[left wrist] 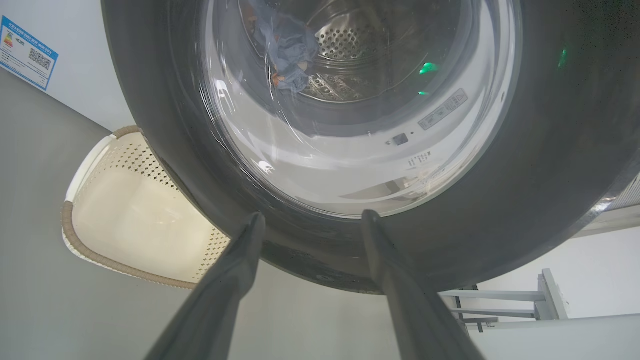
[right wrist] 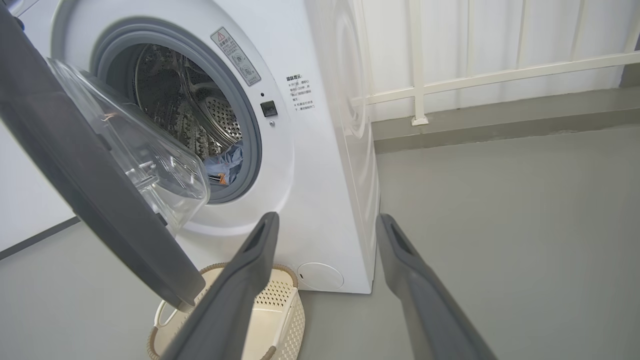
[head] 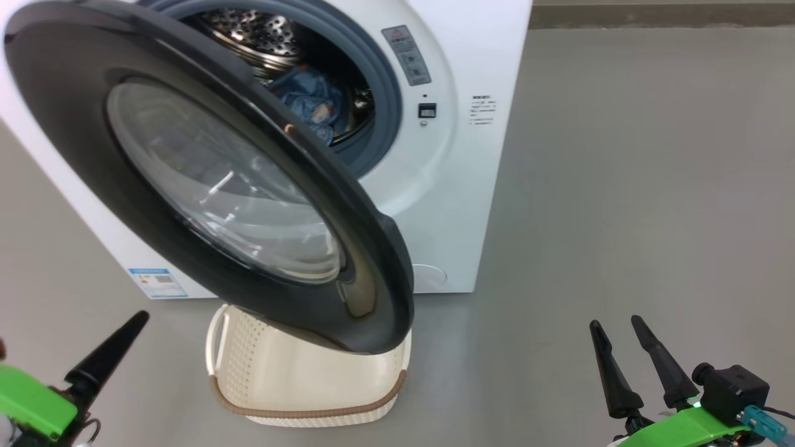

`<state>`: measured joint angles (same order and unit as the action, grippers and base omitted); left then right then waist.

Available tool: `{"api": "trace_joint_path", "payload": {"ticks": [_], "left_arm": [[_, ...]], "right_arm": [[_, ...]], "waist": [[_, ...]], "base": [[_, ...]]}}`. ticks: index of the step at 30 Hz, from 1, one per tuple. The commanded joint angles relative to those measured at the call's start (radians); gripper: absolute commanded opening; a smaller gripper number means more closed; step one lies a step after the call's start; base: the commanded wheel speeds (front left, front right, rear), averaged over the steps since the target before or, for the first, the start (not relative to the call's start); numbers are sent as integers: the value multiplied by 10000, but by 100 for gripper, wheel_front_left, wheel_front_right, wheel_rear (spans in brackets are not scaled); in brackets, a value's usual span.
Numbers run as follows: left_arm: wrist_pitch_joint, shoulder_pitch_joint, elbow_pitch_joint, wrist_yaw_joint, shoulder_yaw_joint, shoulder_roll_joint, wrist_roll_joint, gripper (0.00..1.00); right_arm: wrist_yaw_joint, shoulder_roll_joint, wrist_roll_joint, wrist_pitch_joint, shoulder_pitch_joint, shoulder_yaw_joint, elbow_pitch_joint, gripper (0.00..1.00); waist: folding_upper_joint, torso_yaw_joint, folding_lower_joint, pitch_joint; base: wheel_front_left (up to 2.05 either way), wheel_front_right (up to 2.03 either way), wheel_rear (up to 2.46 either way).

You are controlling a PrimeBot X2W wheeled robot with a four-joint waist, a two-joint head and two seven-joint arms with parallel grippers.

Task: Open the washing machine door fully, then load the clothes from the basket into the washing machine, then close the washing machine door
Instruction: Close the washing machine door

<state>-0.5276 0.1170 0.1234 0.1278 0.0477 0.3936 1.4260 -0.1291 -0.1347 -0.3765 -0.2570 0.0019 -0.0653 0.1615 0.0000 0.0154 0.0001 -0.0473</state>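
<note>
The washing machine (head: 447, 186) stands with its door (head: 62, 124) swung partway out over the basket (head: 310, 413). Blue clothes (head: 307, 99) lie inside the steel drum. What shows of the basket's inside holds nothing. My left gripper (left wrist: 310, 220) is open just below the door's black rim (left wrist: 525, 200), apart from it, with the clothes (left wrist: 290, 45) visible through the glass. One of its fingers (head: 105, 357) shows at the lower left. My right gripper (head: 616, 323) is open and holds nothing, low at the right, away from the machine (right wrist: 320, 175).
A blue label sticker (head: 157, 282) sits low on the machine's side. Grey floor stretches to the right of the machine. A white railing (right wrist: 475, 77) on a raised kerb runs behind it. A pale metal frame (left wrist: 500, 300) stands beyond the door.
</note>
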Motion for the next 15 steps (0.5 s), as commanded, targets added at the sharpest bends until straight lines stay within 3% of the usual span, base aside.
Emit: {"api": "trace_joint_path", "payload": {"ticks": [1, 9, 15], "left_arm": [[359, 154, -279, 29, 393, 462, -99, 100], [3091, -684, -324, 29, -698, 755, -657, 100], [5286, -1005, -9, 29, -2305, 1353, -1443, 100]], "right_arm": [[-16, -131, 7, -48, -21, -179, -277, 100], [-16, -160, 37, -48, 52, 21, -349, 100], [-16, -201, 34, -48, 106, 61, -355, 100]], "waist": [[0, -141, -1, -47], [0, -531, -1, -71], [0, -722, -1, -19]], "base": [[0, 0, 0], [0, 0, 0], [0, 0, 0]]}}
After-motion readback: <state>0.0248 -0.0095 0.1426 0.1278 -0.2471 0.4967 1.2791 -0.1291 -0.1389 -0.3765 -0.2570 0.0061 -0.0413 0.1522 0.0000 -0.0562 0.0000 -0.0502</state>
